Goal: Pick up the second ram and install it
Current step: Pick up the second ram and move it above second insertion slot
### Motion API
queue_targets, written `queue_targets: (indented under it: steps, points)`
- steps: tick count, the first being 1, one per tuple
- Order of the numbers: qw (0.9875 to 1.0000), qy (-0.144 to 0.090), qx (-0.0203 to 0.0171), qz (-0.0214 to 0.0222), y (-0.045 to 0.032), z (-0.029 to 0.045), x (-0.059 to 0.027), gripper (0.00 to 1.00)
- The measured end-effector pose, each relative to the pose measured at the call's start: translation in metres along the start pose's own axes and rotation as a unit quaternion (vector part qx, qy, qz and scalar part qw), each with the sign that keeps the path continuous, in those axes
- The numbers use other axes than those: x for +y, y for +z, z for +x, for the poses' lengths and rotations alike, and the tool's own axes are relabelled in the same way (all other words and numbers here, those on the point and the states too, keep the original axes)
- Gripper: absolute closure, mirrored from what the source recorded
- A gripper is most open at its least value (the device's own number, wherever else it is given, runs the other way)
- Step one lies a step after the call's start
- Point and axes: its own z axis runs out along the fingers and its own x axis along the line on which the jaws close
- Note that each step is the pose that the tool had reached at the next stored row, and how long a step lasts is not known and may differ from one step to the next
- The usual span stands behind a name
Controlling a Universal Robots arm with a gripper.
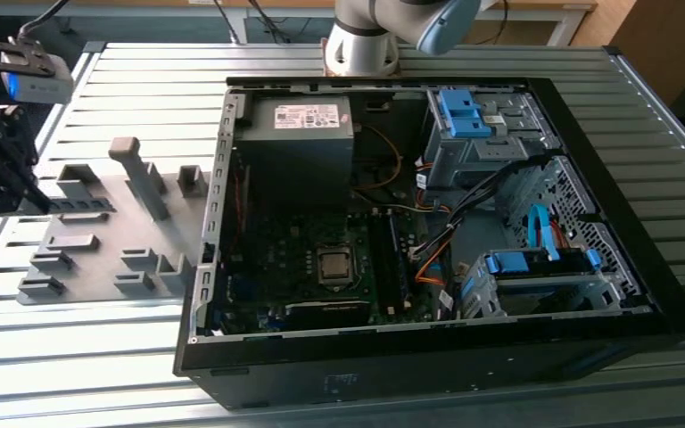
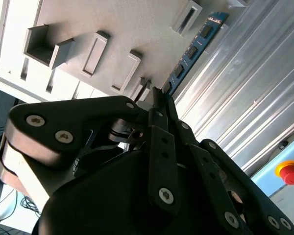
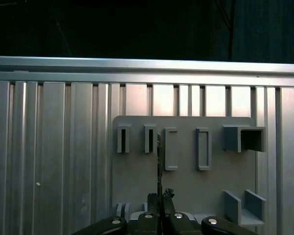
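Note:
The second ram (image 2: 196, 46) is a thin blue-green stick with dark chips. In the second wrist view it runs out from between my fingertips along the edge of the grey holder tray (image 2: 112, 24). In the first wrist view the second ram (image 3: 159, 161) shows edge-on as a thin dark line over the tray (image 3: 186, 186). My gripper (image 2: 158, 94) is shut on it. In the exterior view my gripper (image 1: 10, 192) hangs at the exterior view's left, beside the tray (image 1: 117, 254), with the ram (image 1: 81, 205) a dark strip next to it. The stick hangs above the tray.
An open black computer case (image 1: 438, 366) lies at the exterior view's right, holding a green motherboard (image 1: 307, 259), black memory slots (image 1: 396, 259) and a grey power supply (image 1: 301, 125). Upright grey posts (image 1: 140, 174) stand on the tray. A red stop button (image 2: 289, 172) sits beyond the ribbed metal table (image 1: 93, 357).

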Motion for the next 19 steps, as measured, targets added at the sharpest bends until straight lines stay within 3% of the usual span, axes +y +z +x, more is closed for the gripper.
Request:
queue_targets:
  steps: [19]
  points:
    - [1.0, 0.0, 0.0, 0.0, -0.031, -0.0019, 0.0006, 0.86]
